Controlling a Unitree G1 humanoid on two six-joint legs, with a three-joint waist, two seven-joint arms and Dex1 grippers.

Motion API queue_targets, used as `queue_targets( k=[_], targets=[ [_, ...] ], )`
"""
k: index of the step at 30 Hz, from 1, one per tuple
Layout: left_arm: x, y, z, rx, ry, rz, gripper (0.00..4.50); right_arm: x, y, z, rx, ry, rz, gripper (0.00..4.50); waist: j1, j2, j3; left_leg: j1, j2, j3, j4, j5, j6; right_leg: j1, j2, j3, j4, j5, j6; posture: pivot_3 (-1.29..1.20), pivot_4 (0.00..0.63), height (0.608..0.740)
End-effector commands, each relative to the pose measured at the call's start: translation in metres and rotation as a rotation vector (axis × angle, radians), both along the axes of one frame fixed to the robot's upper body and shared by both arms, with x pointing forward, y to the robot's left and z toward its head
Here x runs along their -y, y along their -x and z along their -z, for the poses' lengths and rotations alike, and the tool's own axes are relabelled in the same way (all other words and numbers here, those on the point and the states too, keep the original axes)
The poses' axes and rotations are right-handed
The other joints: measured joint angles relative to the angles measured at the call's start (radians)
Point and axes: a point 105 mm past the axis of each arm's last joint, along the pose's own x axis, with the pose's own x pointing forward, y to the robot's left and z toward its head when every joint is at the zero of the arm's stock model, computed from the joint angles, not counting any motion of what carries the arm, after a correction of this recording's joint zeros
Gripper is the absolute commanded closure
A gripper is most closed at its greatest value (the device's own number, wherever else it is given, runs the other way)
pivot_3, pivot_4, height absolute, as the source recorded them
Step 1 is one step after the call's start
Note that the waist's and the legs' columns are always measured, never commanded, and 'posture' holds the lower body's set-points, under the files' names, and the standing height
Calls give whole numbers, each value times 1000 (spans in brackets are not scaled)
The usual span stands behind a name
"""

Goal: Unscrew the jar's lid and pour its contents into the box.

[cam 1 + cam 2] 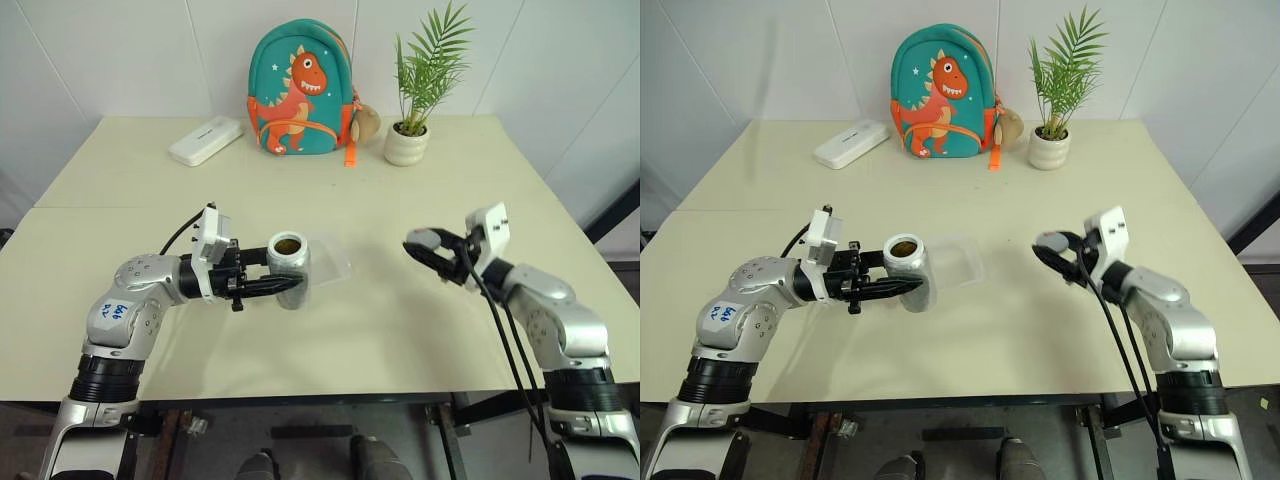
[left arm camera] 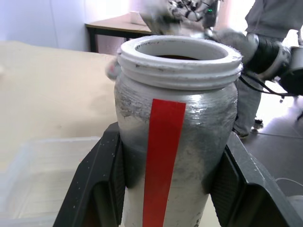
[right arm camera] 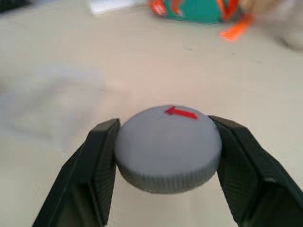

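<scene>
Left wrist view looks straight along my left gripper (image 1: 290, 284), whose two black fingers (image 2: 102, 179) are clamped on the flanks of the jar (image 2: 175, 137), held upright and well clear of the table (image 1: 400, 330); its mouth is open, the threaded white neck bare, with dark brown contents (image 1: 289, 244) visible inside from the head camera. My right gripper (image 1: 420, 245), well apart on the other side of the table and above its surface, has its fingers closed on the rim of the lid (image 3: 168, 146), a flat grey disc with a finely ribbed edge and a small red arrow on top. Just to the right of the jar lies the box (image 1: 335, 262), shallow, clear and round-cornered, resting on the table. I judge the jar rigid and light: a small cylinder with a dull, rough silvery coat and a red stripe down its side, unlikely to deform under the pads, though the rounded wall could twist in the grip if tilted fast, so mid-body below the shoulder, where I have it, looks the safest hold. The lid's ribbing should give good purchase across its width. The box seems thin, light plastic that could skid if nudged by the jar's lip, and its low walls leave little margin for a stray pour. At the far edge stand a dinosaur backpack (image 1: 300, 90), a potted plant (image 1: 408, 140) and a flat white case (image 1: 205, 140)
</scene>
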Motion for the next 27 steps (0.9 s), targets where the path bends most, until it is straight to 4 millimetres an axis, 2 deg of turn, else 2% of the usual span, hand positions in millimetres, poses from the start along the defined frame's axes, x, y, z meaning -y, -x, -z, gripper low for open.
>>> queue_targets(
  k=[1, 3, 5, 6, 10, 14, 18, 22, 27],
  targets=[
    [-2, -2, -17, 50, 40, -7, 2591, 32, -1, 29, 18, 45, 146, 1886, 0, 0, 0, 0, 0, 0, 0, 0, 0, 0, 0, 0, 0, 0, 0, 0, 150, 740],
    [-2, -3, -19, 47, 50, -7, 2591, 41, 0, 43, -10, 54, 176, 1886, -4, 0, 0, 0, 0, 2, 1, 0, 0, 0, 0, 2, 0, 1, 1, 0, 150, 740],
    [-2, -4, -21, 45, 58, -6, 2591, 49, -1, 44, -20, -29, 207, 1886, -4, 0, 0, 4, 0, 4, 1, 0, 0, 3, 0, 3, 0, 1, 2, 0, 150, 740],
    [-2, -4, -22, 44, 60, -6, 2591, 48, 0, 41, -18, -72, 195, 1213, -3, 0, 0, 5, 0, 4, 1, 0, 0, 5, 0, 3, -1, 1, 2, 0, 150, 740],
    [-3, -7, -26, 33, 80, -14, 2591, 38, 4, 19, 32, -104, 111, 16, -3, 0, 0, 7, 0, 4, 1, 0, 0, 6, 0, 4, 0, 1, 2, 0, 150, 740],
    [-7, -13, -31, 26, 100, -44, 2591, 17, 9, -22, 117, -112, -11, 16, -6, 0, 0, 8, 0, 5, 0, 0, 0, 6, 1, 5, 1, 1, 2, 0, 150, 740],
    [-13, -26, -37, 53, 110, -107, 2591, -27, 28, -56, 126, -52, -241, 16, -4, 0, 0, 9, 0, 5, 0, 0, 0, 6, 1, 6, 1, 1, 2, 0, 150, 740],
    [-17, -40, -46, 47, 146, -151, 2591, -66, 48, -77, 121, 43, -425, 16, 0, 0, 0, 9, 0, 5, 0, 0, 0, 6, 1, 5, 1, 1, 2, 0, 150, 740],
    [-17, -60, -46, 83, 77, -222, 2591, -87, 52, -91, 132, 134, -477, 16, 3, 0, 0, 7, 0, 5, 0, 0, 0, 5, 1, 5, -2, 1, 2, 0, 150, 740]
  ],
)
